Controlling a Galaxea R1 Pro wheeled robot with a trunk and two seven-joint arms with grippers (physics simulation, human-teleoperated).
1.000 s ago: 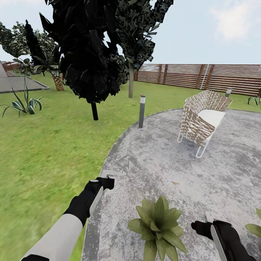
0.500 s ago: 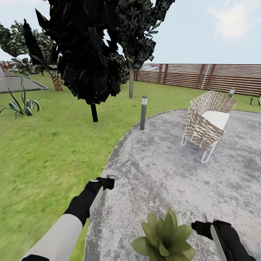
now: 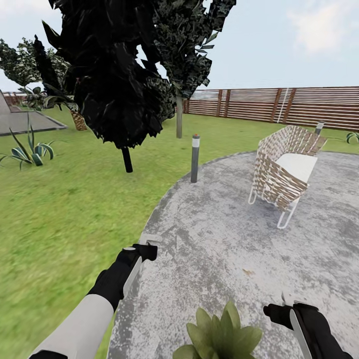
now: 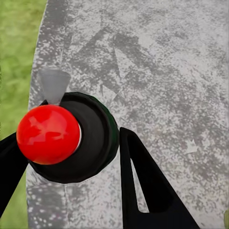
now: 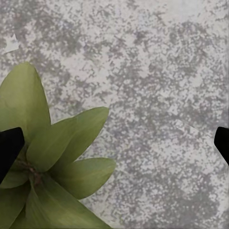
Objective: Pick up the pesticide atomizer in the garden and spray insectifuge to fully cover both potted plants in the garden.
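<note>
My left gripper (image 3: 144, 248) is shut on the pesticide atomizer (image 3: 149, 240), whose pale nozzle head pokes out past the fingers. In the left wrist view the atomizer (image 4: 93, 140) is a dark round body with a red ball and a grey cone, held in the left gripper (image 4: 71, 143) over the paving edge. One potted plant (image 3: 219, 336), a low rosette of broad green leaves, sits at the bottom of the head view between my arms. My right gripper (image 3: 289, 305) stands open just right of it. The right wrist view has the plant's leaves (image 5: 47, 157) beside the open right gripper (image 5: 116, 143).
A round grey paved patch (image 3: 224, 224) lies ahead, with grass (image 3: 60, 209) to its left. A wicker chair (image 3: 284, 172) stands on the paving at right, a bollard light (image 3: 195, 158) at its rim. A dark tree (image 3: 119, 89), a spiky plant (image 3: 27, 149) and a wooden fence (image 3: 279, 107) lie beyond.
The whole view has shifted, so the camera moved: the potted plant has slid down toward the bottom edge of the picture. Both arms keep their pose, and the left still grips the atomizer.
</note>
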